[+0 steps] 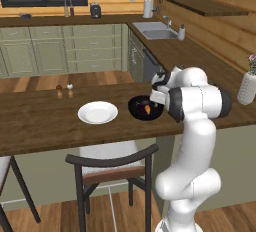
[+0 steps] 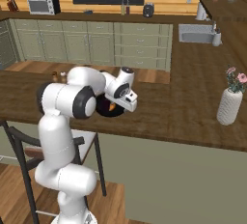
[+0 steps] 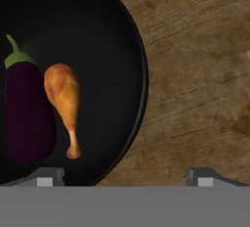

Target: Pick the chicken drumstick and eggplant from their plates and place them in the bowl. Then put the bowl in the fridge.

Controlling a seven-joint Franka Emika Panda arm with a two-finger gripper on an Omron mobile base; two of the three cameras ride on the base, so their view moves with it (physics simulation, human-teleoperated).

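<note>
The end effector (image 3: 124, 176) hangs just above the counter (image 3: 195, 74) with its jaws spread wide, holding nothing; in the hand view its two gray tips rise far apart, one over the bowl's floor and the other over bare wood outside the rim.

Under and ahead of the end effector sits the black bowl (image 3: 112, 30). In it lie the eggplant (image 3: 27, 113) and the drumstick (image 3: 64, 103), side by side and close together, perhaps touching along their length. The eggplant lies farther out from the tips than the drumstick, its green stem pointing away from the end effector. The drumstick's thick end also points away, and its thin bone end comes close to the nearer tip. Neither piece touches the fingers.

In the left base view the end effector (image 1: 156, 97) hovers over the bowl (image 1: 137, 107), where the drumstick (image 1: 147, 109) shows as an orange spot. An empty white plate (image 1: 97, 112) rests on the counter (image 1: 40, 121) on the bowl's far side from the end effector, apart from it.

In the right base view the end effector (image 2: 126, 101) is just over the bowl (image 2: 107, 108), and the arm hides part of the bowl there.
</note>
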